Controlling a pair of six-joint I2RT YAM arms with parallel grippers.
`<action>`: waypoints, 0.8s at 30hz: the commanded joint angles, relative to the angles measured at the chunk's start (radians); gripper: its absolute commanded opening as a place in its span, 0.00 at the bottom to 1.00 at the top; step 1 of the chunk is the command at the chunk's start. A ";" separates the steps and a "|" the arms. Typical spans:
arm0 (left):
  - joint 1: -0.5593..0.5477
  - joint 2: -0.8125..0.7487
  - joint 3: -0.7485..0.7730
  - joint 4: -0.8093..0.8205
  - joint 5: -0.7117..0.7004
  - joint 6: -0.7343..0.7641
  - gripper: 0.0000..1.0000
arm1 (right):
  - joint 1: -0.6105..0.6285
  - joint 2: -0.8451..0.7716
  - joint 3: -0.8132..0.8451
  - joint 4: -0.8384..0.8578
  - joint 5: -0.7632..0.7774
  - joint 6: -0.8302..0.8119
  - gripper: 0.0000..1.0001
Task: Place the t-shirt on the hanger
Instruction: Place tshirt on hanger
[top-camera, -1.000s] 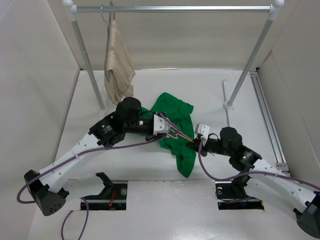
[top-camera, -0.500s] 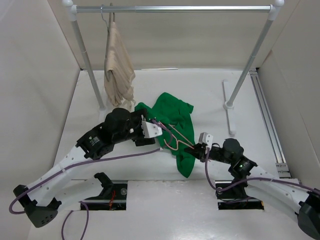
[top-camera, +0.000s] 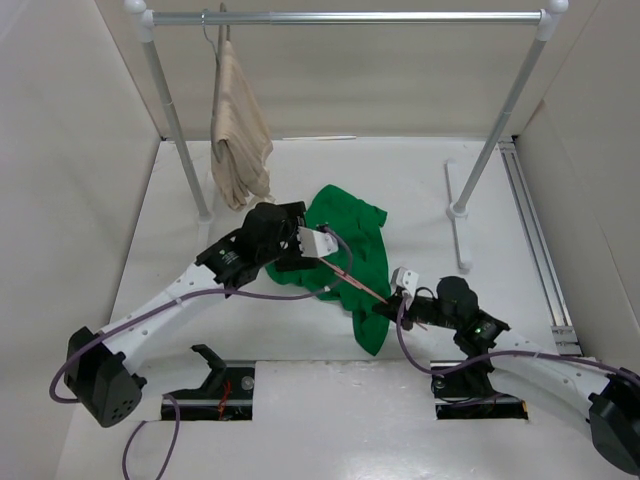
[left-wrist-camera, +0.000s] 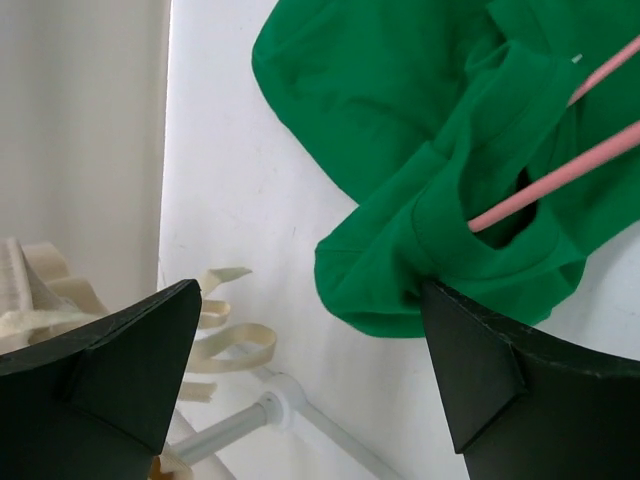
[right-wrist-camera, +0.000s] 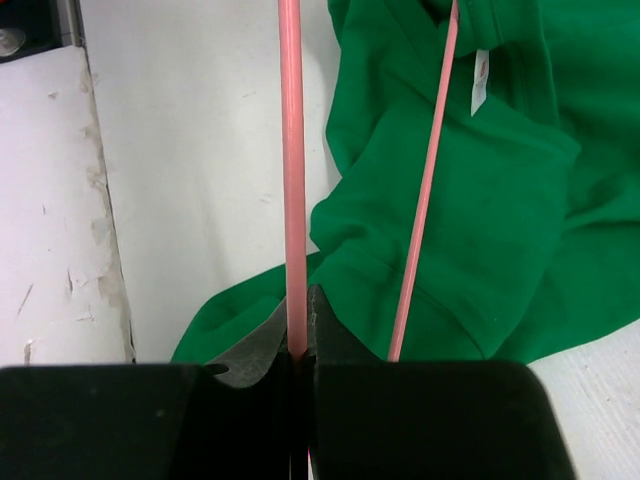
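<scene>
— What lies on the white counter (top-camera: 400, 170)?
— The green t-shirt (top-camera: 355, 225), crumpled, near the middle.
— Is there something more?
— The clothes rack stands on it. Its left foot (top-camera: 203, 213) is near the shirt, its right foot (top-camera: 459, 210) is further apart. A metal rail (top-camera: 535, 240) runs along the right edge.
— And the pink hanger (right-wrist-camera: 291, 150)?
— Its wires go into the shirt. If they touch the counter, I cannot tell.

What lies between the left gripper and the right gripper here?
The hanger, a pink wire, spans it over the t-shirt, shown in the top external view; the right gripper pinches it, the left gripper is open.
</scene>
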 joint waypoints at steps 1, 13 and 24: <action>0.021 -0.020 0.004 -0.039 0.123 0.154 0.88 | -0.005 -0.006 0.052 0.027 -0.020 -0.014 0.00; 0.065 0.317 0.068 -0.033 0.220 0.224 0.69 | -0.005 0.041 0.104 -0.022 -0.042 -0.025 0.00; 0.122 0.294 0.245 -0.330 0.516 0.335 0.11 | -0.005 0.088 0.162 -0.022 -0.024 -0.016 0.00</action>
